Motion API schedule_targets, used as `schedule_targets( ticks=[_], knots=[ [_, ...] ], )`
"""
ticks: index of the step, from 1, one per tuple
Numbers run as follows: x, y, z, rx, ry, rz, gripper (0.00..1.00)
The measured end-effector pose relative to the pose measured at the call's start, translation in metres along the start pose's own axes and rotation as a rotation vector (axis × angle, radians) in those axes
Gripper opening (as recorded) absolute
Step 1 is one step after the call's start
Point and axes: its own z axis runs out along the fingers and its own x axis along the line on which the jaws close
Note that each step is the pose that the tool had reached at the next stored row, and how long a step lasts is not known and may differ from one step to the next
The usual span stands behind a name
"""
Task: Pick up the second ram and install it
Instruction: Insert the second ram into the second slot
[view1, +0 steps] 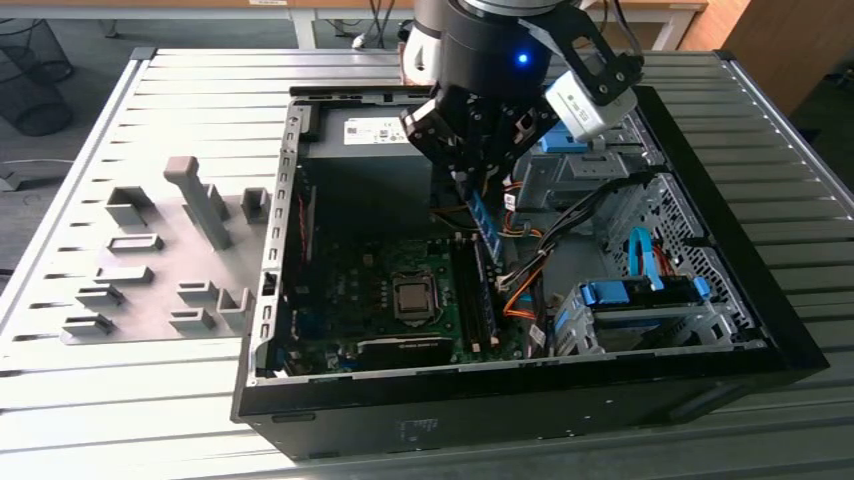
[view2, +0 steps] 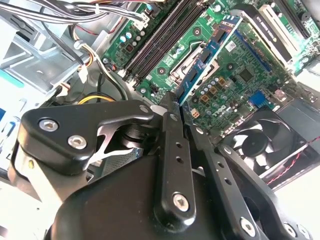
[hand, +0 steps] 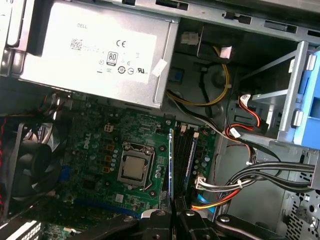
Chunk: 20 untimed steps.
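Pincer (view2: 177, 107) pressed together on the second ram (view2: 207, 57), held edge-down above the memory slots (view2: 160, 40) and just beside them. Good seating likely needs the stick parallel over its slot, pressed evenly.

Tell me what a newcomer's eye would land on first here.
The black arm reaching down into the open computer case in the middle of the exterior view, jaws shut on the second ram, a blue-green stick held over the green motherboard. Next, the grey holder blocks on the slatted table at the exterior view's left.
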Motion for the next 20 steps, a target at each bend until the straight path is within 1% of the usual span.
schedule_targets(
  ticks=[20],
  knots=[
    [0.0, 0.0, 0.0, 0.0003, -0.0005, -0.023, 0.14]
  ],
)
